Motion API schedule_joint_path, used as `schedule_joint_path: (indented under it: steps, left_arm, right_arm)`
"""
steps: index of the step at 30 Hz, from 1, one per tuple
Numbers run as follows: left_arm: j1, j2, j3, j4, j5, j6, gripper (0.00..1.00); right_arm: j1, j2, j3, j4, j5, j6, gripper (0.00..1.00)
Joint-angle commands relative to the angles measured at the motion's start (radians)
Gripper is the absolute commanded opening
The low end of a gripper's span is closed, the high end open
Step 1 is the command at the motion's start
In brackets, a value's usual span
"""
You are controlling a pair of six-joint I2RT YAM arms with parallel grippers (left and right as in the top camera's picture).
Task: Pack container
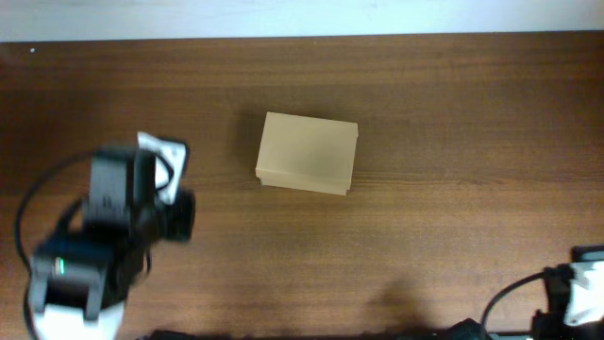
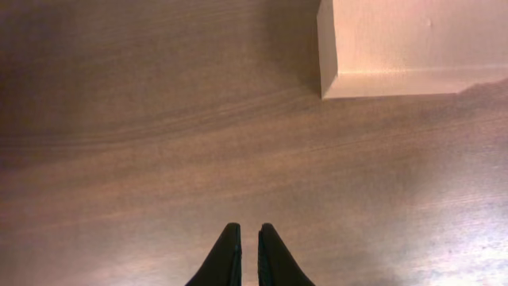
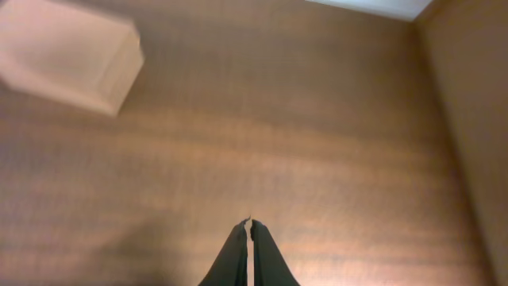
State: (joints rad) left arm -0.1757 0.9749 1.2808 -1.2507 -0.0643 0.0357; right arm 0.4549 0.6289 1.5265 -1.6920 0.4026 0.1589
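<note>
Both my left hand (image 2: 244,242) and right hand (image 3: 250,234) are pressed together, empty, so nudging the closed cardboard box (image 1: 308,153) could shove it across the desk (image 1: 453,217) ungripped.

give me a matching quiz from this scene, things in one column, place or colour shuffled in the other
Things:
1. container
2. left gripper
3. right gripper
4. table

Descriptions:
a. dark brown wood grain
b. sees the container at the upper left of its wrist view
c. tan, lid down, near the middle of the table
d. sees a container corner at the upper right of its wrist view

Pairs: 1-c, 2-d, 3-b, 4-a
</note>
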Motion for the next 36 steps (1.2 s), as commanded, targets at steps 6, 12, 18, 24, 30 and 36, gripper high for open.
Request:
schedule_joint_path:
  steps: [6, 12, 18, 24, 30, 36]
  left_arm:
    - [-0.004, -0.204, -0.226, 0.11, -0.011, -0.023, 0.56]
    - [-0.004, -0.196, -0.239, 0.106, -0.011, -0.023, 1.0]
    - [-0.004, -0.195, -0.239, 0.107, -0.004, -0.024, 1.0]
    - [-0.004, -0.195, -0.239, 0.106, -0.004, -0.024, 1.0]
    - [-0.004, -0.195, -0.239, 0.106, -0.004, -0.024, 1.0]
    - [-0.004, -0.195, -0.239, 0.106, -0.004, -0.023, 1.0]
  right_arm:
    - [0.016, -0.012, -0.23, 0.104, -0.121, 0.044, 0.04]
    - [0.016, -0.012, -0.256, 0.175, -0.058, 0.04, 0.67]
    - [0.016, -0.012, -0.257, 0.184, -0.055, 0.041, 0.99]
    - [0.016, -0.012, -0.257, 0.182, -0.055, 0.041, 0.99]
    - [0.016, -0.012, -0.257, 0.182, -0.055, 0.041, 0.99]
    - [0.016, -0.012, -0.257, 0.182, -0.051, 0.041, 0.99]
